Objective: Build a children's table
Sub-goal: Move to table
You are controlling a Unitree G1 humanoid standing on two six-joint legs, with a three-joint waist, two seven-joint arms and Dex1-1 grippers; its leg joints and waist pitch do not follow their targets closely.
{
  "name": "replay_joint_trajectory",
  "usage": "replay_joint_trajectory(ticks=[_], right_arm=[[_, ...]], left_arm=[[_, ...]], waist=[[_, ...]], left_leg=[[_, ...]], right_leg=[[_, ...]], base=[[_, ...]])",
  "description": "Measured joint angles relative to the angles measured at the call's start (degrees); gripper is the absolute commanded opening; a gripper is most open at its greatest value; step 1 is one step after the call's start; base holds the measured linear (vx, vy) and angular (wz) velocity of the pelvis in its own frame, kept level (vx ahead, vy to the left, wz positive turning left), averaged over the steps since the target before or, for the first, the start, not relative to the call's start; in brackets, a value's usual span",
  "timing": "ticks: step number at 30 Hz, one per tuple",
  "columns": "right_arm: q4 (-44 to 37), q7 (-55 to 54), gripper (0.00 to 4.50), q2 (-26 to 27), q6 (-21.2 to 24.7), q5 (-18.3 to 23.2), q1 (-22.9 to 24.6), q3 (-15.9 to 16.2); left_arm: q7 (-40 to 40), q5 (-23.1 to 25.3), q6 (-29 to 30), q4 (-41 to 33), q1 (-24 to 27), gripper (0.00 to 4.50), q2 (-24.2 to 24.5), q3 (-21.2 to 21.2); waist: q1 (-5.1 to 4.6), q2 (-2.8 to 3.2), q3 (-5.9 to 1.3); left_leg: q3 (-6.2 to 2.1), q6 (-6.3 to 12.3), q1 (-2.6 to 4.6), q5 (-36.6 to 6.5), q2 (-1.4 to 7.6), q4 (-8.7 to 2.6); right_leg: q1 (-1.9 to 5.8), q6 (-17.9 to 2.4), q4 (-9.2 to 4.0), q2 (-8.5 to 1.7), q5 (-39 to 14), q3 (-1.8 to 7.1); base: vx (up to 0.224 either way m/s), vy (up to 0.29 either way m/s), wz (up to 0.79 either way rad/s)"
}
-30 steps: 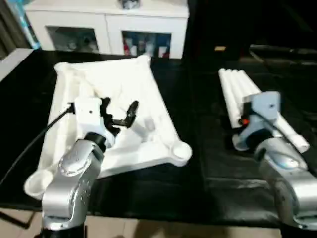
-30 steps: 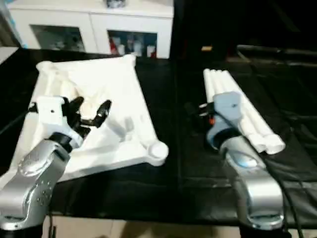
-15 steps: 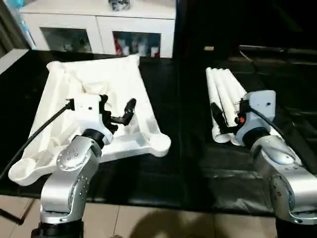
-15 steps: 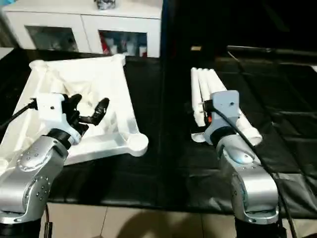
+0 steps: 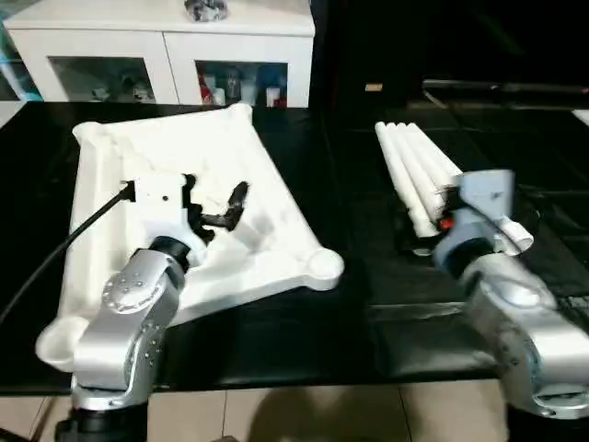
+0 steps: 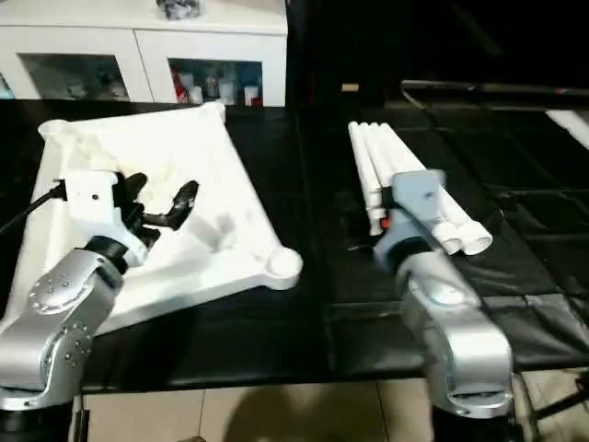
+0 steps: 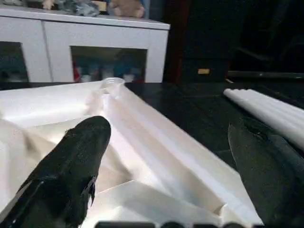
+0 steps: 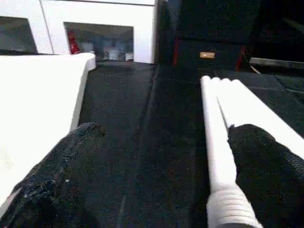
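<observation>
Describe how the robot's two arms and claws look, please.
Both forearms are rounded silver metal. The left arm ends in a white boxy wrist block with a black cable running off it, and a claw of two black fingers. The right arm has a pale blue-grey wrist block with a small red mark.

White plastic rectangular table top [image 5: 184, 175] lies underside-up, ribbed, round corner sockets, left half of frame; 4 white tapered tubular legs [image 5: 419, 166] bundled side by side, right of centre.

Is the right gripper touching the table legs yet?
Cannot tell. In the right wrist view one finger overlaps the table legs, with no plain contact or gap.
</observation>
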Motion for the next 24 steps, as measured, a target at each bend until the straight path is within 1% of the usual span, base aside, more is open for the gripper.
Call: replay_joint_trajectory(ticks=[2, 3, 5, 7, 8, 9, 10, 12, 13, 14, 15, 16, 17, 18, 19, 20, 21, 22, 24], right_arm=[[0.0, 0.1, 4.5, 0.0, 0.1, 0.1, 0.0, 0.0], [0.0, 0.1, 4.5, 0.0, 0.1, 0.1, 0.0, 0.1], [0.0, 0.2, 4.5, -0.3, 0.1, 0.1, 0.0, 0.1], [0.0, 0.5, 4.5, -0.4, 0.1, 0.0, 0.0, 0.2], [0.1, 0.7, 4.5, -0.5, 0.1, -0.1, 0.0, 0.2], [0.1, 0.7, 4.5, -0.5, 0.1, -0.2, 0.0, 0.3], [0.2, 0.9, 4.5, -0.6, 0.1, -0.2, 0.0, 0.3], [0.2, 1.3, 4.5, -0.6, 0.1, -0.2, -0.1, 0.6], [0.3, 1.3, 4.5, -0.6, 0.1, -0.2, -0.1, 0.7], [0.3, 1.4, 4.5, -0.6, 0.1, -0.2, -0.1, 0.7], [0.3, 1.4, 4.5, -0.6, 0.1, -0.1, -0.1, 0.7], [0.5, 1.5, 4.5, -0.5, 0.1, -0.1, -0.1, 0.7], [0.9, 1.7, 4.5, -0.5, 0.0, -0.1, -0.1, 0.8], [1.2, 1.9, 4.5, -0.5, -0.2, -0.1, -0.1, 1.0], [1.8, 2.0, 4.5, -0.4, -0.5, -0.1, -0.1, 1.2], [2.3, 2.1, 4.5, -0.5, -0.5, -0.1, -0.1, 1.2], [2.7, 2.3, 4.5, -0.6, -0.6, -0.1, -0.1, 1.1], [3.4, 2.8, 4.5, -1.3, -0.9, -0.2, -0.1, 0.9], [5.3, 4.3, 4.5, -2.8, -1.4, -0.2, -0.9, 0.9]], left_arm=[[-0.1, 0.0, 0.0, 0.1, 0.0, 4.49, 0.0, 0.0], [-0.2, 0.0, 0.0, 0.1, 0.0, 4.49, 0.0, 0.0], [-0.3, 0.0, -0.2, 0.1, 0.1, 4.49, 0.1, -0.1], [-0.5, 0.0, -0.2, 0.1, 0.9, 4.49, 0.2, -0.1], [-0.5, 0.0, -0.2, 0.1, 1.2, 4.49, 0.2, -0.2], [-0.6, 0.0, -0.2, 0.1, 1.4, 4.49, 0.2, -0.2], [-0.6, 0.0, -0.4, 0.1, 1.5, 4.49, 0.2, -0.3], [-0.7, 0.0, -1.1, 0.1, 1.9, 4.49, 0.2, -0.5], [-0.8, 0.0, -1.3, 0.1, 2.2, 4.49, 0.1, -0.7], [-0.8, 0.0, -1.3, 0.1, 2.2, 4.49, 0.1, -0.9], [-0.8, 0.0, -1.3, 0.1, 2.2, 4.49, 0.0, -1.0], [-0.9, 0.0, -1.3, 0.1, 2.4, 4.49, 0.0, -1.2], [-0.9, 0.1, -1.3, 0.2, 2.8, 4.49, -0.1, -1.2], [-0.9, 0.1, -1.3, 0.2, 3.3, 4.49, -0.1, -1.2], [-0.9, 0.1, -1.3, 0.2, 3.4, 4.49, 0.0, -1.1], [-0.9, 0.1, -1.3, 0.2, 3.4, 4.49, -0.1, -1.2], [-0.8, 0.2, -1.4, 0.2, 3.4, 4.49, -0.1, -1.4], [-0.8, 0.5, -1.7, 0.2, 2.9, 4.49, 0.0, -1.9], [-0.6, 1.2, -2.2, 0.2, 2.8, 4.49, 0.3, -2.4]], waist=[[-0.11, -0.11, -0.02], [-0.23, -0.18, -0.03], [-0.43, -0.18, -0.03], [-0.66, -0.17, -0.02], [-0.8, -0.2, -0.01], [-0.91, -0.21, 0.01], [-1.15, -0.09, 0.09], [-1.61, 0.23, 0.27], [-2.2, 0.46, 0.3], [-2.47, 0.45, 0.29], [-2.69, 0.43, 0.27], [-3.04, 0.52, 0.23], [-3.19, 0.25, 0.22], [-2.86, 0.26, 0.28], [-2.48, 0.16, 0.27], [-2.36, 0.13, 0.24], [-2.18, -0.4, 0.19], [-2.6, -0.05, -0.17], [-2.44, 0.0, -0.25]], left_leg=[[0.21, -0.04, 0.11, 0.1, -0.17, -0.1], [0.27, -0.07, 0.14, 0.1, -0.27, -0.11], [0.29, -0.15, 0.14, 0.2, -0.3, -0.19], [0.22, -0.26, 0.39, 0.2, -0.25, -0.6], [0.22, -0.33, 0.72, 0.3, -0.24, -1.0], [0.23, -0.41, 1.14, 0.3, -0.21, -1.4], [0.22, -0.5, 1.8, 0.3, -0.03, -1.75], [0.18, -0.98, 2.88, 0.1, 0.61, -2.1], [0.02, -1.31, 3.32, -0.1, 1.05, -2.27], [0.04, -1.5, 3.55, -0.2, 1.3, -2.41], [0.02, -1.72, 3.64, -0.3, 1.47, -2.52], [0.14, -2.02, 4.02, -0.3, 1.7, -2.7], [1.55, -2.55, 5.01, -0.5, 2.27, -3.14], [2.59, -2.91, 5.93, -0.7, 2.72, -3.36], [3.45, -3.55, 6.95, -1.2, 3.07, -3.4], [3.84, -3.97, 7.59, -1.7, 3.4, -3.45], [3.29, -4.23, 6.92, -2.1, 3.43, -3.45], [2.38, -4.29, 6.61, -2.3, 3.25, -3.47], [0.74, -3.37, 5.95, -2.7, 3.23, -3.15]], right_leg=[[0.38, 1.5, -0.65, -0.5, 0.5, -0.04], [0.4, 2.2, -0.6, -0.75, 0.3, -0.1], [0.39, 4.1, -0.62, -0.85, 0.0, -0.02], [0.41, 5.1, -0.61, -0.87, -0.4, -0.12], [0.54, 5.6, -0.64, -0.88, -0.7, -0.19], [0.61, 5.7, -0.69, -0.88, -0.8, -0.29], [0.92, 5.7, -0.86, -0.9, -0.8, -0.74], [2.06, 5.7, -1.43, -0.89, -1.0, -1.78], [2.61, 5.6, -1.71, -0.89, -1.3, -2.66], [2.76, 5.6, -1.74, -0.92, -1.4, -2.99], [3.17, 5.6, -1.74, -0.91, -1.4, -3.01], [3.13, 5.5, -1.73, -0.77, -1.3, -2.93], [2.76, 4.9, -1.44, -0.27, -1.1, -2.35], [2.75, 4.6, -1.11, -0.15, -1.1, -1.94], [2.5, 4.2, -0.49, 0.16, -1.1, -1.35], [2.46, 3.7, -0.36, 0.38, -0.8, -1.2], [2.79, 3.8, -0.4, 0.3, -0.8, -1.49], [2.89, 4.0, -0.63, 0.74, -0.9, -1.59], [2.89, 3.7, -0.69, 1.59, -1.5, -1.8]], base=[[0.0, 0.0, 0.0], [0.0, 0.0, 0.0], [0.0, 0.0, 0.0], [0.0, 0.0, 0.0], [0.0, 0.0, 0.0], [0.002, -0.058, -0.04], [0.02, -0.09, -0.04], [0.032, -0.061, -0.03], [0.068, -0.053, -0.07], [0.068, -0.053, -0.07], [0.092, -0.049, -0.06], [0.085, -0.067, -0.16], [0.085, -0.067, -0.16], [0.095, -0.067, -0.52], [0.139, -0.045, -0.73], [0.139, -0.045, -0.73], [0.161, -0.026, -0.44], [0.155, -0.034, -0.09], [0.145, -0.045, -0.03]])
